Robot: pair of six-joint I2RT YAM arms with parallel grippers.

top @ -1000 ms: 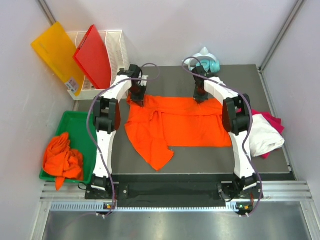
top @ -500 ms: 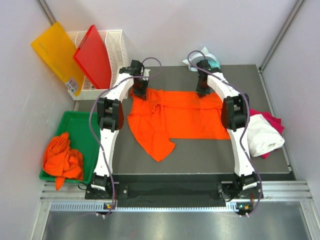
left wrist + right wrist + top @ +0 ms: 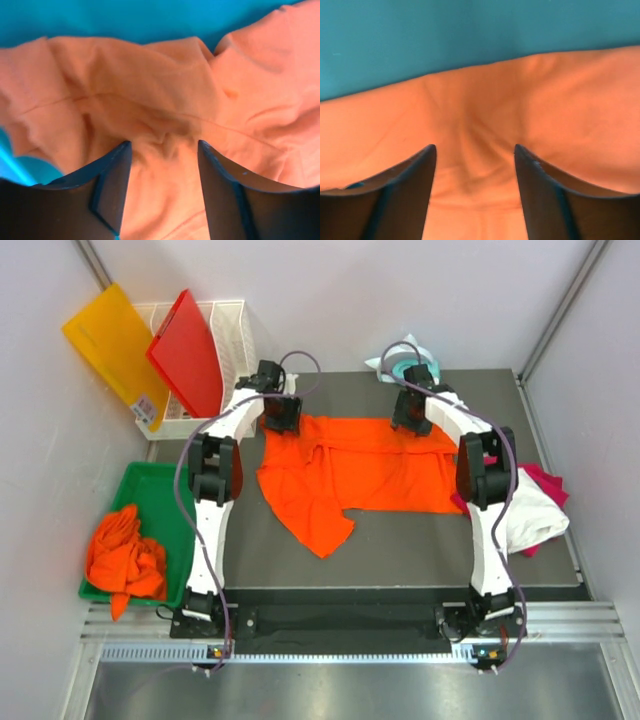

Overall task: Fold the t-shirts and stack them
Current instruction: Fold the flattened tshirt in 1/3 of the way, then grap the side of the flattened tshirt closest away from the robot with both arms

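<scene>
A bright orange t-shirt (image 3: 360, 465) lies spread on the dark table, one part trailing toward the near left. My left gripper (image 3: 280, 420) hovers over its far left corner and my right gripper (image 3: 410, 418) over its far right edge. In the left wrist view the left gripper (image 3: 163, 145) stands open, wrinkled orange cloth (image 3: 150, 100) lying loose between the fingers. The right gripper (image 3: 474, 147) is open too, over the shirt's straight far edge (image 3: 485, 95). More t-shirts wait aside: a crumpled orange heap (image 3: 125, 555), a white one (image 3: 525, 510) and a magenta one (image 3: 548, 480).
A green tray (image 3: 150, 490) at the left holds the orange heap. A white wire basket (image 3: 225, 325) at the far left carries a red board (image 3: 188, 350) and a yellow board (image 3: 115, 345). A teal and white object (image 3: 410, 365) sits at the table's far edge.
Both grippers carried the shirt's far edge a little farther from the arm bases, then opened and let the cloth go. The shirt now lies flatter along the far edge.
</scene>
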